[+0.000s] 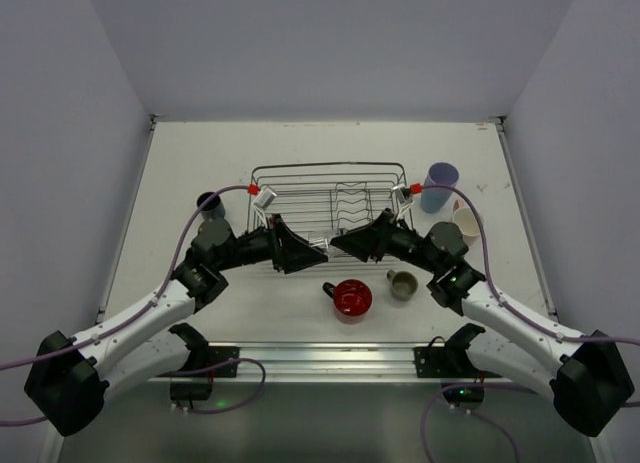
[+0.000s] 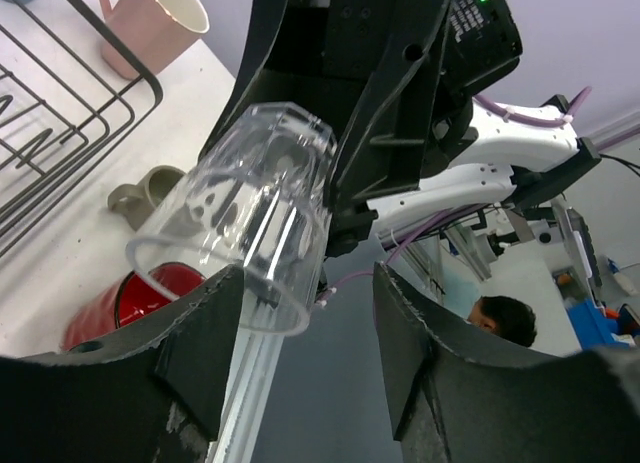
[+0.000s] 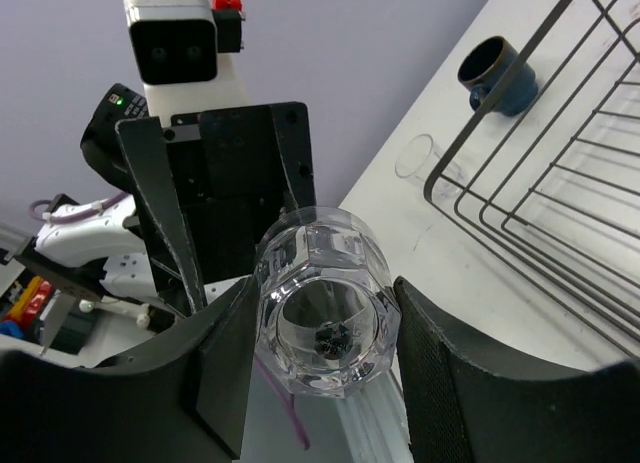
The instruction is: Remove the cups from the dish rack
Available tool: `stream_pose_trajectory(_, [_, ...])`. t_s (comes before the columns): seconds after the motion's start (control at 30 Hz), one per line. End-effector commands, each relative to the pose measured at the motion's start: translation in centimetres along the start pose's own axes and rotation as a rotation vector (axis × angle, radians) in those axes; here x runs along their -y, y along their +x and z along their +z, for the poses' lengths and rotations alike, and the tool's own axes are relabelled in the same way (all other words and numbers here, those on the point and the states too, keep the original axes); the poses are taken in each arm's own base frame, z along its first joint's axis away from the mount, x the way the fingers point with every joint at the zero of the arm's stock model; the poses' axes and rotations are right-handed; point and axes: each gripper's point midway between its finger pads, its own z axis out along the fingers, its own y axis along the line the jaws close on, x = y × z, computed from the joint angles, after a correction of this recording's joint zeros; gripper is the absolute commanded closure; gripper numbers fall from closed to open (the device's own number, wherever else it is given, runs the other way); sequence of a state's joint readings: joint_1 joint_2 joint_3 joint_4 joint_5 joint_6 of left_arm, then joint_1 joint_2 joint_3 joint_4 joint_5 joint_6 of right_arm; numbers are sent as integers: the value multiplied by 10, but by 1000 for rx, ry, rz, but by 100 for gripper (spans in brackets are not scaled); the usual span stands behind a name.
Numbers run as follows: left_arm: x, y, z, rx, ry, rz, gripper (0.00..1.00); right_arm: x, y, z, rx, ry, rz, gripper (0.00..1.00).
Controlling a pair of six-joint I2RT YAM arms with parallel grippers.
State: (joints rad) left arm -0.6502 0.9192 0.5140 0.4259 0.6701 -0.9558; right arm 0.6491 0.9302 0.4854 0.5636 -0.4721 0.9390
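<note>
Right gripper (image 3: 322, 318) clamped on a clear glass (image 3: 322, 273): thick faceted base faces the lens, fingers touching it on both sides. Left gripper (image 3: 250, 255) sits directly behind, its dark fingers reaching toward the glass's far end; contact not readable. White camera box (image 3: 170, 38) on top of it. Right side: dish rack (image 3: 430, 186) corner on the white counter (image 3: 450, 103). Dark blue cup (image 3: 497, 75) beyond the corner. Second clear glass (image 3: 420, 158), faint, just beside the rack.
</note>
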Motion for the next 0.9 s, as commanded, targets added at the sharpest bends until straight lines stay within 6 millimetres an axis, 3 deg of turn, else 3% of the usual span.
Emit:
stream_pose_trajectory(0.0, [29, -27, 8, 92, 84, 68, 43, -21, -3, 1, 16, -103, -1, 88])
stream_pose_trajectory(0.23, [31, -33, 12, 119, 82, 93, 55, -17, 6, 2, -1, -95, 16, 87])
stream_pose_trajectory(0.33, [30, -32, 13, 118, 82, 91, 69, -16, 10, 5, -14, -107, 33, 87])
stream_pose_trajectory(0.37, [30, -32, 13, 118, 83, 95, 86, -14, 13, 7, -23, -106, 43, 86])
stream_pose_trajectory(0.4, [31, -33, 13, 125, 81, 104, 93, -16, 13, 7, -21, -117, 42, 83])
stream_pose_trajectory(0.43, [29, -37, 12, 146, 65, 112, 100, -13, 14, 8, -18, -111, 47, 64])
stream_pose_trajectory(0.5, [18, -37, 8, 140, -19, 145, 100, -12, 13, 6, -8, -104, 46, 39])
stream_pose_trajectory(0.53, [18, -56, 7, 196, -86, 173, 100, -11, 13, 4, -3, -94, 45, 19])
stream_pose_trajectory(0.6, [-13, -57, -4, 162, -292, 198, 100, -6, 8, -1, 28, -43, 35, 5])
stream_pose_trajectory(0.63, [-14, -84, -13, 240, -400, 229, 100, -6, 5, -2, 41, -29, 6, 1])
stream_pose_trajectory(0.67, [-40, -71, -27, 170, -558, 195, 100, -5, 3, -5, 53, -16, -6, 1])
stream_pose_trajectory(0.7, [-51, -76, -38, 167, -663, 214, 100, 0, 3, -8, 59, 17, -9, 1])
stream_pose_trajectory(0.73, [-51, -103, -54, 243, -774, 241, 100, -5, -1, -13, 80, 11, -43, 1])
stream_pose_trajectory(0.77, [-67, -93, -67, 178, -882, 226, 100, -4, -1, -16, 80, 21, -51, 1])
stream_pose_trajectory(0.8, [-73, -98, -79, 170, -952, 244, 100, 1, 1, -19, 75, 51, -55, 1])
stream_pose_trajectory(0.83, [-66, -115, -88, 196, -977, 252, 100, -2, -2, -23, 86, 52, -87, 1])
stream_pose_trajectory(0.87, [-74, -110, -100, 143, -1045, 237, 100, 0, -1, -26, 86, 69, -96, 1])
